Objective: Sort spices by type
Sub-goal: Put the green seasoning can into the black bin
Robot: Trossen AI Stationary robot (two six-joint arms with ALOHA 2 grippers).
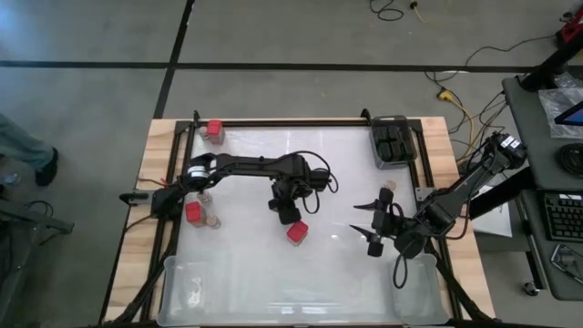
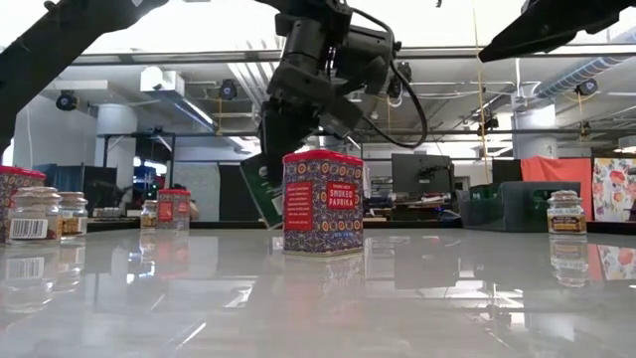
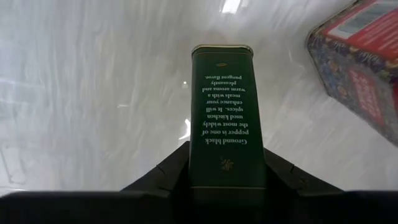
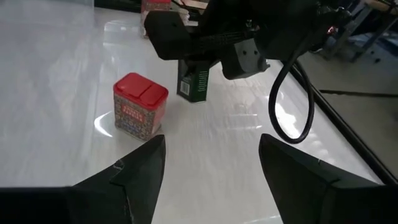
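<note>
From above, the left gripper (image 1: 284, 208) sits mid-table over the glossy white tabletop (image 1: 346, 173), just beside a red-lidded smoked paprika tin (image 1: 297, 233), while the right gripper (image 1: 375, 225) waits to the right with its fingers spread wide; two more red-topped tins (image 1: 214, 128) stand far left and left. At table height, the blocky paprika tin (image 2: 323, 203), patterned blue and red, stands upright, a tilted dark green tin (image 2: 260, 191) behind it; small round glass jars (image 2: 565, 212) stand at both sides. The left wrist camera shows the fingers (image 3: 163, 176) pinching that slim rectangular black pepper tin (image 3: 226, 115). The right wrist camera shows the pepper tin (image 4: 193, 81) close above the table.
</note>
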